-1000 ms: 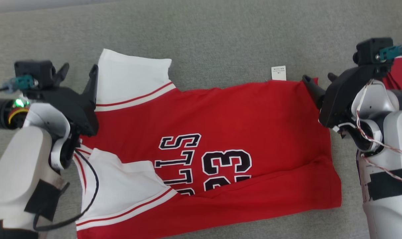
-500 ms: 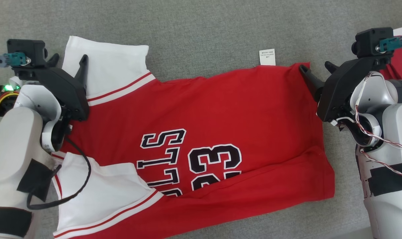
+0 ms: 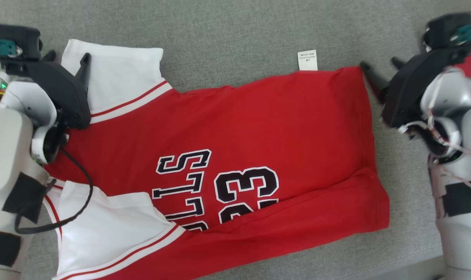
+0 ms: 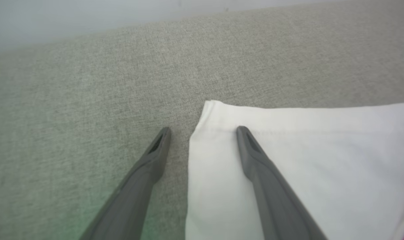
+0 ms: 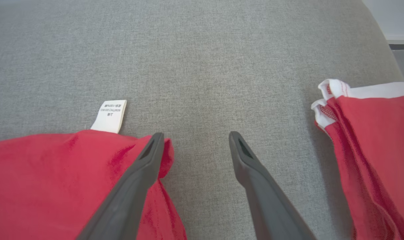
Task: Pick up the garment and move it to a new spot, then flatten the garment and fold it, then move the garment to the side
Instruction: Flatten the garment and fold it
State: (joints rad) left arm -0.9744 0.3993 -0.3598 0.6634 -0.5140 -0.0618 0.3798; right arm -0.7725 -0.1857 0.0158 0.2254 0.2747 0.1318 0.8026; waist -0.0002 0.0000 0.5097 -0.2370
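The garment [image 3: 259, 128] is a red jersey with white sleeves and black "23" lettering, lying on a grey fabric surface [image 3: 239, 35] with its near side folded over part of the lettering. My left gripper [image 3: 68, 58] is open at the upper white sleeve's outer corner. In the left wrist view its jaws [image 4: 203, 130] straddle the sleeve's edge [image 4: 322, 160], one finger over white cloth and the other over grey fabric. My right gripper [image 3: 379, 63] is open at the far hem corner. In the right wrist view [image 5: 196, 136] one finger lies over the red corner [image 5: 55, 183]. Neither gripper holds anything.
A white care label [image 3: 307, 60] sticks out from the jersey's far edge [image 5: 109, 116]. A second red and white cloth [image 5: 375, 150] lies to the right of my right gripper. The grey surface ends near the lower right [image 3: 414, 268].
The whole head picture has shifted, so the camera moved. My left gripper has edged sideways onto the white sleeve's corner. Both grippers stay open.
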